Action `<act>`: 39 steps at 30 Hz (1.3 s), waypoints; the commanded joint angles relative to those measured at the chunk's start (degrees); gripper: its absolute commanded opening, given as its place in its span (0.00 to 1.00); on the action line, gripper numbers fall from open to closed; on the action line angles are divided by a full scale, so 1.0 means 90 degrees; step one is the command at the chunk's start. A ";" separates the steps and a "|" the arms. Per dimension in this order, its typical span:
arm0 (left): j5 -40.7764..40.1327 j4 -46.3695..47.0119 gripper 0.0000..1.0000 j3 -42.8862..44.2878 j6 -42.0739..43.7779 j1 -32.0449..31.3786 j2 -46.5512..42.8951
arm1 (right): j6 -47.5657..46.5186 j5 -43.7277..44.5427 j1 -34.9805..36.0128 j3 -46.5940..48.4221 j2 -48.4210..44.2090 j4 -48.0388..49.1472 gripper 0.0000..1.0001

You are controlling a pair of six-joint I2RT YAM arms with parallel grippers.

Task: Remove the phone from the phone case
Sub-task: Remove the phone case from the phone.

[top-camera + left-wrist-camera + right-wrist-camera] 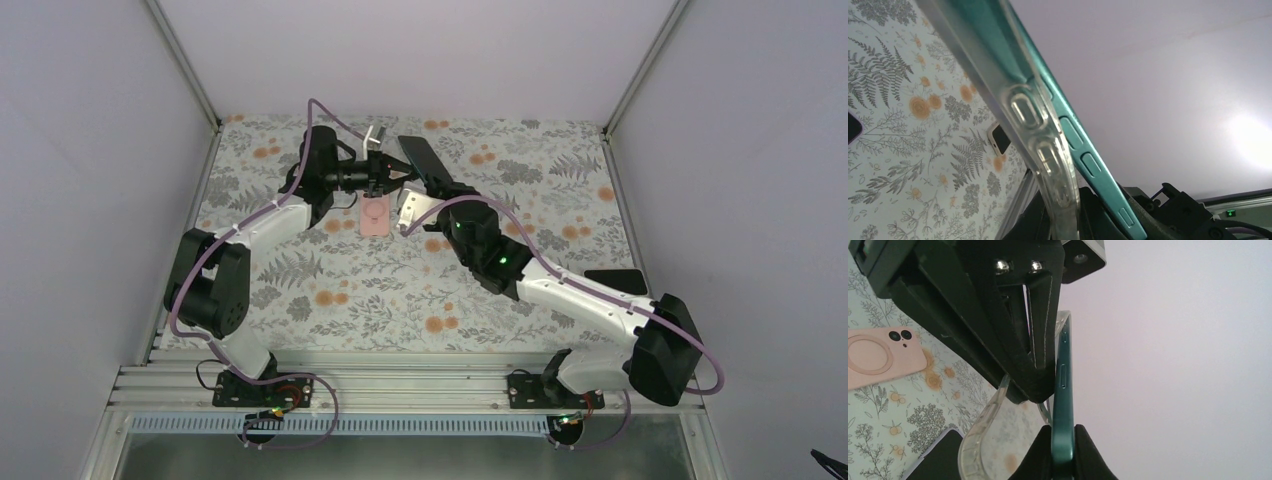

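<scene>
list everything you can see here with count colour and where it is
phone: 1, teal, held on edge in the air over the table's far middle
clear case: 1, transparent, partly peeled off the phone
pink case: 1, pink, flat on the table just on the near side of the grippers
black slabs: 2, black, flat on the table, one by the right arm and one under the grippers; phone or case, cannot tell
table: 1, pale floral cover
left gripper: 1, black, shut on the clear case
right gripper: 1, black, shut on the phone
</scene>
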 commanded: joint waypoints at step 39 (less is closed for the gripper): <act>-0.1906 -0.4060 0.02 0.0599 0.4108 0.1040 -0.0179 | 0.2275 -0.0336 -0.0609 0.2575 -0.0091 -0.1828 0.04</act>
